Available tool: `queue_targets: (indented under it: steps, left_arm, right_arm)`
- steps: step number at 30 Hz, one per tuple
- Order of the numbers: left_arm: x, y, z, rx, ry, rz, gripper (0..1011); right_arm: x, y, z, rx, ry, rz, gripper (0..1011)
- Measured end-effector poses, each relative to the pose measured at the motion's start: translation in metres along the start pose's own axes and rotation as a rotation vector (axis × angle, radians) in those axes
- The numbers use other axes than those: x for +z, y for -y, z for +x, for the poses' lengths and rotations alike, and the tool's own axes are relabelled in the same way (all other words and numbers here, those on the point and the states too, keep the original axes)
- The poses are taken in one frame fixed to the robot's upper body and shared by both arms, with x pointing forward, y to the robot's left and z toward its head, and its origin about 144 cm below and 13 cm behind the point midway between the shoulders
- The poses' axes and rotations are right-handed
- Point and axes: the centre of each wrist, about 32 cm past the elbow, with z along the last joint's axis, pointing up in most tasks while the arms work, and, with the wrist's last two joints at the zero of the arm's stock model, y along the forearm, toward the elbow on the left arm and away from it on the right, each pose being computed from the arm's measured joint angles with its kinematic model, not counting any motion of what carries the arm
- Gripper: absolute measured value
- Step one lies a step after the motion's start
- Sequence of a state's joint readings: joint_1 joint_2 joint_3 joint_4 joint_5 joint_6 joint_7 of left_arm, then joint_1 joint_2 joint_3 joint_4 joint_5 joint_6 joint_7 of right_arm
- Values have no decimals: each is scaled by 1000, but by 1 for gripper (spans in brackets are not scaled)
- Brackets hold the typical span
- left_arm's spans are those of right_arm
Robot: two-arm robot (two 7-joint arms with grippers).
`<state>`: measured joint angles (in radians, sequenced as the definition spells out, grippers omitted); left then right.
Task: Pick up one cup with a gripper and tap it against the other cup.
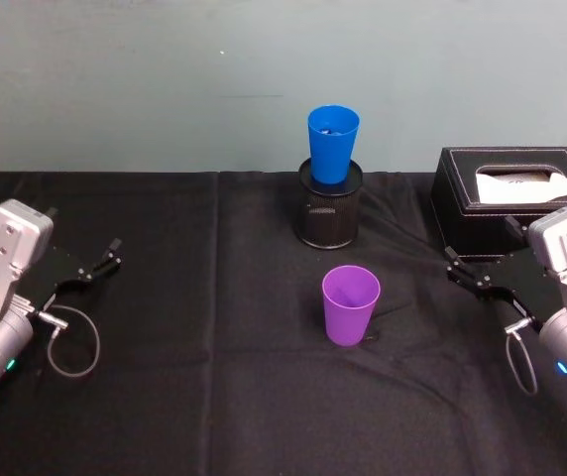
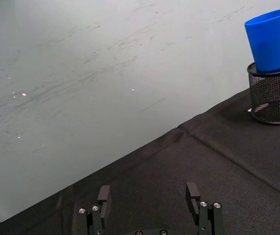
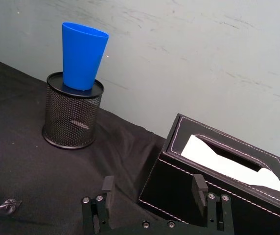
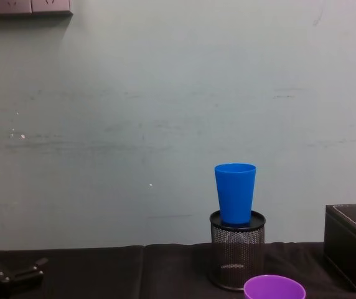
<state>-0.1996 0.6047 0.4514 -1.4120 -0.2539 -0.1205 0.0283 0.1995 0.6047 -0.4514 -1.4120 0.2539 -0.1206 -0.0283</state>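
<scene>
Right tool (image 1: 459, 268) sits low over the black-draped tabletop (image 1: 214, 387) at its right side, jaws apart, holding nothing. Purple cup (image 1: 350, 305) stands upright on the cloth, mouth up, to the left of this tool and well apart from it; it lies between the two tools, nearer the right one. Blue cup (image 1: 332, 145) is farther ahead and to the left of the right tool, upright, its base resting on the flat, closed top of a black mesh holder (image 1: 329, 213); the holder stands directly beyond the purple cup, apart from it. A black tissue box (image 1: 507, 208) with white stitching and a white tissue in its slot sits just ahead of the right tool. Left tool (image 1: 108, 256) rests at the far left of the tabletop, jaws apart and empty, well apart from both cups, with the blue cup and holder ahead and off to its right.
</scene>
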Motion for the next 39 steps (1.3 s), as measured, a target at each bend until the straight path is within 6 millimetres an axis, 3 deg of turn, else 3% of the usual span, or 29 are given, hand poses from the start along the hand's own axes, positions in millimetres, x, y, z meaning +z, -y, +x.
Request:
queue_targets:
  steps: [39]
  left_arm:
    - [0,0,0,0,0,0,1000]
  right_arm:
    - [0,0,0,0,0,0,1003]
